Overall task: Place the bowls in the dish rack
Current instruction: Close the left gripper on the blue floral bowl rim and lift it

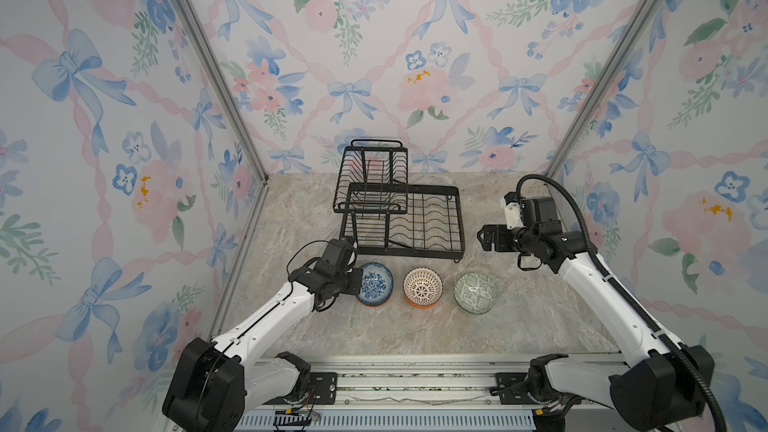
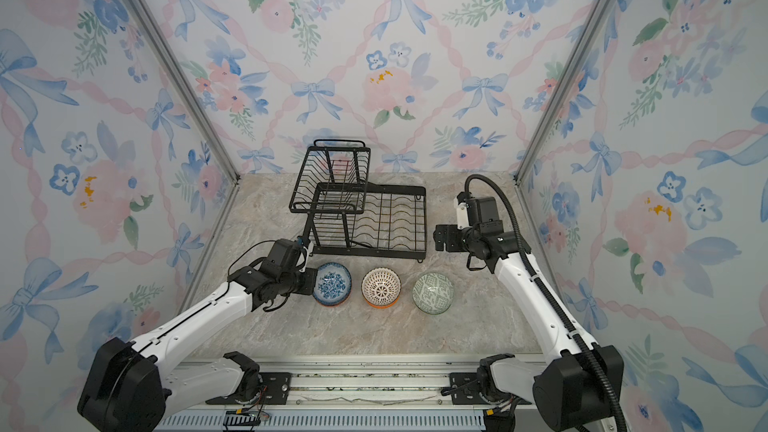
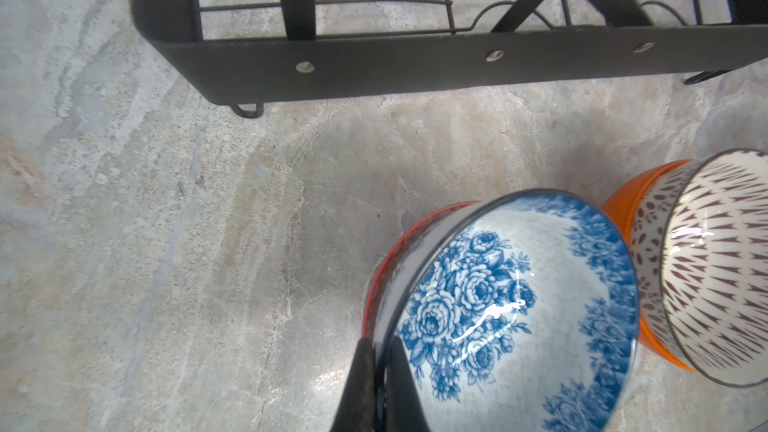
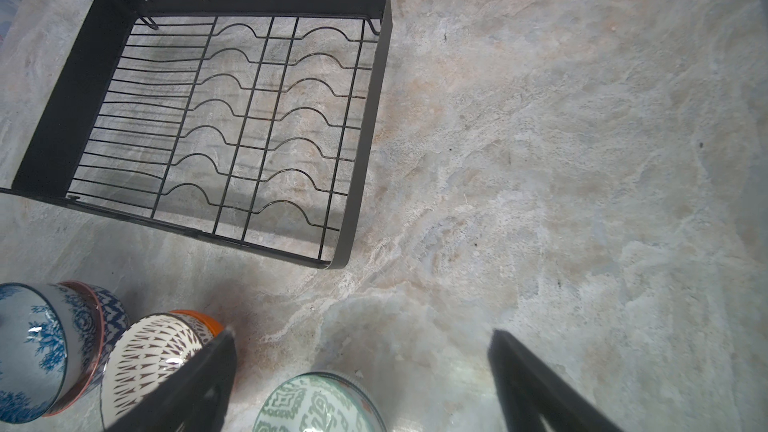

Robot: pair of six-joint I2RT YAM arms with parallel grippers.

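Since the left end effector (image 3: 380, 344) is pinched tight on the rim of the blue-white floral bowl (image 3: 519, 305), the step in hand looks like the first pick-up. That bowl sits nested in an orange-rimmed bowl (image 3: 395, 243) on the desk (image 1: 374, 334), just in front of the dish rack (image 3: 415, 68). Next comes a clean lift that leaves the lower bowl behind, then a carry over the rack's front rail. The right end effector (image 1: 484, 238) hangs wide open and holds nothing, beside the rack's right end.
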